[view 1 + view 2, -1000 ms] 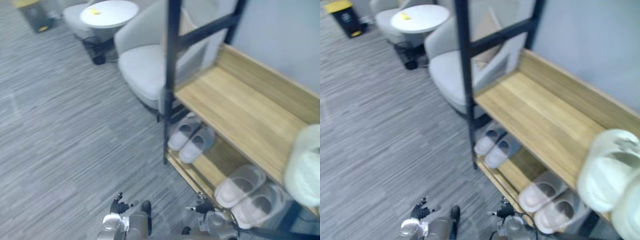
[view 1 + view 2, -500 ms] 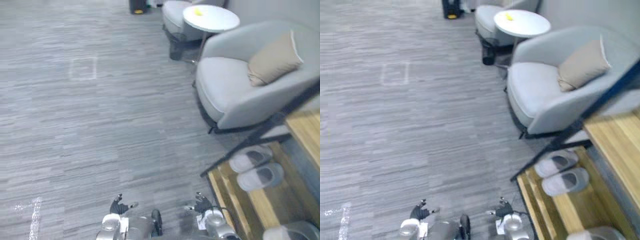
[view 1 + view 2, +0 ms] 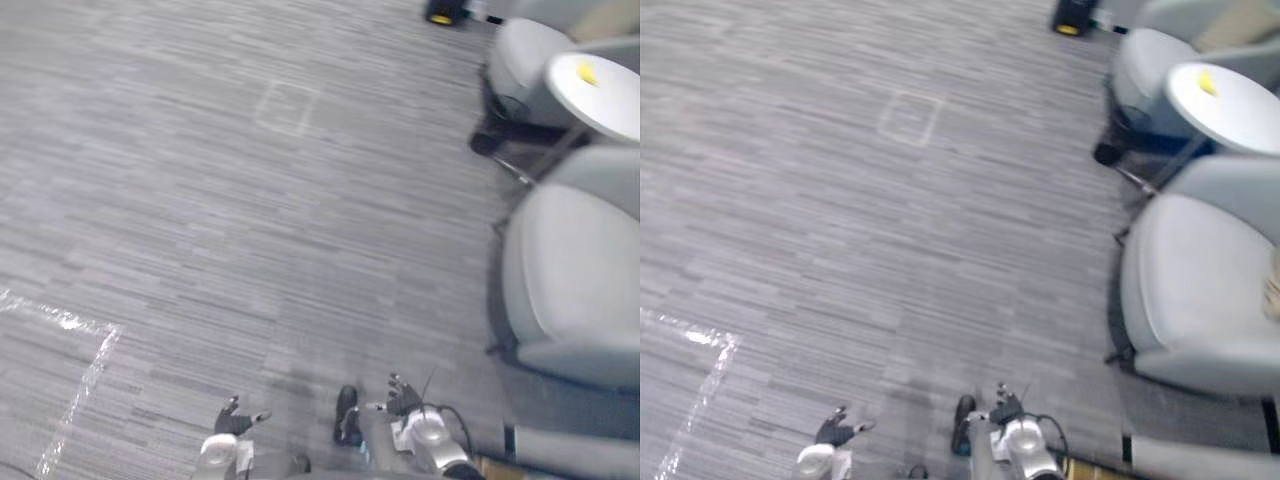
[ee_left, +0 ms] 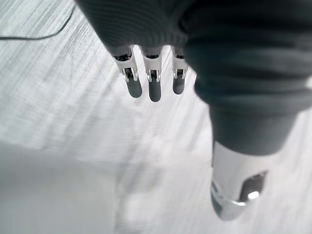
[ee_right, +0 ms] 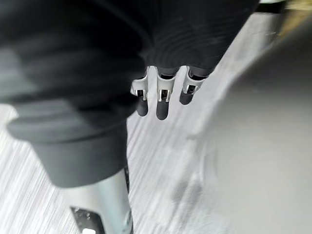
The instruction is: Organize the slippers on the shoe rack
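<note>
Both the left hand (image 3: 235, 420) and the right hand (image 3: 403, 398) hang loose-fingered and empty over the grey carpet (image 3: 250, 200) near the armchair (image 3: 575, 270), and I cannot tell where the slippers lie, so I'd have it turn slowly to find them before reaching.

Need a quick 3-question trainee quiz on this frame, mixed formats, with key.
1. True or false: the left hand is curled round a slipper.
2. What lies on the round white table? A) a small yellow thing B) a cup C) a cushion
3. Fill in: the nearer grey armchair stands on the robot's ___ side.
Key: 1 false, its fingers are straight and hold nothing; 2 A; 3 right.
</note>
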You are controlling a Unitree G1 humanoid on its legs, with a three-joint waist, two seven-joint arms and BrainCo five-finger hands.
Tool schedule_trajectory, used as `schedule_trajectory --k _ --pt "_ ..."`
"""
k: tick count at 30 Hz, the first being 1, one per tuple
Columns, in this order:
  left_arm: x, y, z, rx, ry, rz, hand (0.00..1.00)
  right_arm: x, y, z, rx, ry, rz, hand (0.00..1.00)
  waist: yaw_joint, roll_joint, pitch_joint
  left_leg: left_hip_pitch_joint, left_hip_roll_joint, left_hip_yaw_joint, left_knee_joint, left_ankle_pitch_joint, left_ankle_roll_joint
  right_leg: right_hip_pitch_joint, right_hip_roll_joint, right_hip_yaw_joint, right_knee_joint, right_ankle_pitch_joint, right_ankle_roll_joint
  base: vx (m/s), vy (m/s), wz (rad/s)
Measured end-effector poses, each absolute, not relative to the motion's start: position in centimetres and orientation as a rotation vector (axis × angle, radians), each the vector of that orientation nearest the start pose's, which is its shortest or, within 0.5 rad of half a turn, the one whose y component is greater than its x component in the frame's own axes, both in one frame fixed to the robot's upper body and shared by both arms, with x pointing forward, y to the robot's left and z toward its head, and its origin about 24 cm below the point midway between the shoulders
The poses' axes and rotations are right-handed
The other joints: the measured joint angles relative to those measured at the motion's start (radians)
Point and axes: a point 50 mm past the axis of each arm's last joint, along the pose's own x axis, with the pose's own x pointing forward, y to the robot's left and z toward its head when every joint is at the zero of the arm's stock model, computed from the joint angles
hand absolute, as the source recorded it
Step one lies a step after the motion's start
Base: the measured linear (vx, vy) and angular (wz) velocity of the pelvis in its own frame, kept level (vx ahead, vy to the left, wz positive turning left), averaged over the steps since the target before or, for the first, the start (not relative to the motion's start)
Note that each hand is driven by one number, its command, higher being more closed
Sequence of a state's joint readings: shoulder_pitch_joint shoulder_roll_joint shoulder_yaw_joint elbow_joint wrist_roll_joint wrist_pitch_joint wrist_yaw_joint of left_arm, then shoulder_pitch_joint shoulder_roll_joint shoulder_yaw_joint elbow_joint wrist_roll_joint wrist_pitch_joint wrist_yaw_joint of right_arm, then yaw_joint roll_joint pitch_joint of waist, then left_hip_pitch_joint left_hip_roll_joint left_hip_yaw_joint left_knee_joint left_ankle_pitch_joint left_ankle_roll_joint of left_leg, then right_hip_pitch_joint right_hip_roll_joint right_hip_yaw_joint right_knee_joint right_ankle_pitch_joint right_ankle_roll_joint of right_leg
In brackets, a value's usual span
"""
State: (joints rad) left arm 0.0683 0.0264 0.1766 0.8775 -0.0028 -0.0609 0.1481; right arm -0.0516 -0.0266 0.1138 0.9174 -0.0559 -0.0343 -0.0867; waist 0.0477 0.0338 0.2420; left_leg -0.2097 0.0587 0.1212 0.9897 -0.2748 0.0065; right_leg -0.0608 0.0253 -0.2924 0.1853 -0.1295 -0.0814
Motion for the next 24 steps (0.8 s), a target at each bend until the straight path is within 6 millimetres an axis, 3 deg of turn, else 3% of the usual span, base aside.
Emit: schedule_trajectory --k 2,5,7,8,9,11,13,15,17,19,22,24 --pt "14.1 19.7 -13.6 0.015 0.857 0.34 0.0 17.5 -13.6 -13.1 -0.144 0.825 0.052 0.0 0.009 -0.022 0.018 -0.046 0.042 0.033 0.001 -0.04 -0.02 0.089 -0.014 0.001 -0.006 -0.034 0.001 0.53 -0.077 -0.07" --pt "15.4 19.9 -12.8 0.018 0.793 0.34 0.0 18.3 -13.4 -12.7 -0.141 0.799 0.044 0.0 0.015 -0.054 0.027 -0.186 0.052 0.053 -0.187 -0.059 -0.044 0.2 -0.063 -0.015 -0.079 -0.084 0.045 0.51 0.025 0.04" --pt "15.9 19.7 -12.6 0.011 0.778 0.333 0.0 18.2 -13.8 -12.7 -0.141 0.805 0.021 0.0 0.018 -0.047 0.025 -0.252 0.028 0.06 -0.462 0.049 -0.046 0.27 -0.084 -0.04 -0.138 -0.111 0.09 0.63 0.168 0.21" --pt "15.9 19.5 -12.6 0.002 0.779 0.334 0.0 18.1 -14.0 -12.8 -0.146 0.809 0.017 0.0 0.021 -0.038 0.023 -0.257 0.021 0.059 -0.571 0.169 -0.024 0.296 -0.082 -0.041 -0.151 -0.122 0.107 0.74 0.236 0.21" --pt "16.5 19.7 -12.4 -0.005 0.764 0.34 0.0 18.4 -13.7 -12.8 -0.149 0.811 0.022 0.0 0.037 -0.066 0.027 -0.245 -0.009 0.072 -0.558 0.21 0.024 0.323 -0.112 -0.028 -0.16 -0.132 0.121 0.62 0.204 0.17" --pt "16.6 20.0 -12.3 -0.011 0.758 0.353 0.0 19.0 -13.4 -12.5 -0.143 0.796 0.028 0.0 0.045 -0.08 0.028 -0.248 -0.024 0.076 -0.522 0.163 0.052 0.316 -0.133 -0.01 -0.125 -0.091 0.116 0.63 0.226 0.16" --pt "16.3 20.1 -12.4 -0.036 0.765 0.378 0.0 19.3 -13.3 -12.3 -0.138 0.78 0.03 0.0 0.062 -0.082 0.026 -0.197 -0.027 0.088 -0.449 0.075 0.087 0.284 -0.165 0.057 0.07 -0.025 0.168 0.65 0.271 0.05" --pt "15.5 20.1 -13.0 -0.032 0.803 0.379 0.0 18.8 -13.4 -12.5 -0.133 0.796 0.031 0.0 0.06 -0.082 0.027 -0.071 -0.04 0.077 -0.472 -0.017 0.076 0.159 -0.204 0.132 0.48 0.058 0.173 0.49 0.198 0.1" --pt "14.9 20.2 -13.4 -0.024 0.84 0.377 0.0 18.4 -13.5 -12.7 -0.131 0.807 0.034 0.0 0.046 -0.084 0.029 0.033 -0.056 0.064 -0.489 -0.048 0.093 0.016 -0.231 0.149 0.815 0.025 0.139 0.53 0.14 0.2" --pt "14.1 20.2 -13.8 -0.024 0.871 0.383 0.0 17.8 -13.5 -13.0 -0.126 0.824 0.041 0.0 0.031 -0.074 0.035 0.155 -0.056 0.052 -0.553 -0.06 0.097 -0.092 -0.226 0.122 0.921 -0.032 0.097 0.5 0.084 0.19" --pt "13.3 20.3 -14.2 -0.023 0.904 0.406 0.0 17.9 -13.5 -12.8 -0.126 0.803 0.044 0.0 -0.008 -0.064 0.037 0.313 -0.051 0.003 -0.684 -0.082 0.084 -0.249 -0.179 0.04 0.713 -0.106 0.107 0.58 -0.004 0.36" --pt "13.6 20.1 -14.1 -0.019 0.897 0.395 0.0 17.9 -13.9 -12.8 -0.134 0.8 0.038 0.0 -0.018 -0.069 0.033 0.381 -0.042 -0.033 -0.729 -0.082 0.083 -0.289 -0.129 0.029 0.376 -0.069 0.114 0.48 -0.088 0.65"
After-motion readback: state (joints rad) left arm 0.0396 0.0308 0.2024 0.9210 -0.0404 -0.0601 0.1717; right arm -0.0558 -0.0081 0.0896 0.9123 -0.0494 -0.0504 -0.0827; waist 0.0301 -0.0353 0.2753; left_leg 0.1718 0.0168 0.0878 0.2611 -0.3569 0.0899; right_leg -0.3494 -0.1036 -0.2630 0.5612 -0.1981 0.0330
